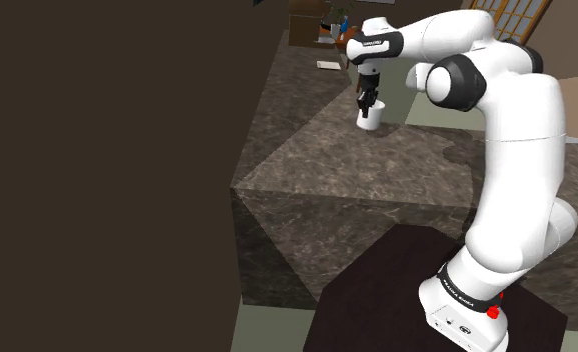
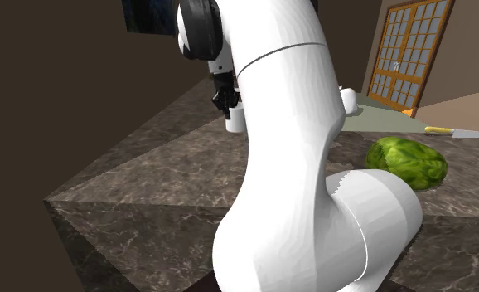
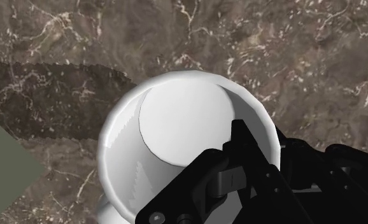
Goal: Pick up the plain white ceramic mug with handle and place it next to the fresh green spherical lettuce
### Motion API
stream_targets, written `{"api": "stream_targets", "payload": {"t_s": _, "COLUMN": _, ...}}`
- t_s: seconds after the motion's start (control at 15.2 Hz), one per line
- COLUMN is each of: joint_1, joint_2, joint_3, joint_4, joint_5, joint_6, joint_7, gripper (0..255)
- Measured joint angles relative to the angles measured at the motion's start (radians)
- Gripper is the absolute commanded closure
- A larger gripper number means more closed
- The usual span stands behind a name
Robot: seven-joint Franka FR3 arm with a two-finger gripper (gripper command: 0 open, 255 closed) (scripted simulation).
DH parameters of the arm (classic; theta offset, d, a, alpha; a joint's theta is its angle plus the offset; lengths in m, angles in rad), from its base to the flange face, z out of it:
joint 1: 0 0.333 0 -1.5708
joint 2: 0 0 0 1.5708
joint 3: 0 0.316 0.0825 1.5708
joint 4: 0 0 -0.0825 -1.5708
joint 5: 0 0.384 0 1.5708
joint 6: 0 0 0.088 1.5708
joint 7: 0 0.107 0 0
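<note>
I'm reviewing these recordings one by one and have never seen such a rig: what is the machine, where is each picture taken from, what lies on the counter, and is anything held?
It is a white robot arm on a box stand, ending in a two-finger tool. The shoulder view looks down from beside the stand. The second exterior view has the arm close in front and looks across the counter. The wrist view looks along the tool from a camera on the hand. On the dark veined counter are a white mug and a green lettuce, with a yellow-handled knife beyond it. The tool appears shut on the mug's rim, one finger inside, one outside. Whether the mug is lifted is unclear.
</note>
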Motion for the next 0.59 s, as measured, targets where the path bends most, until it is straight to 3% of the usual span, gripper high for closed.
{"api": "stream_targets", "payload": {"t_s": 0.59, "joint_1": -0.008, "joint_2": 0.000, "joint_3": -0.003, "joint_4": 0.118, "joint_5": 0.000, "joint_6": -0.117, "joint_7": -0.009, "gripper": 255}}
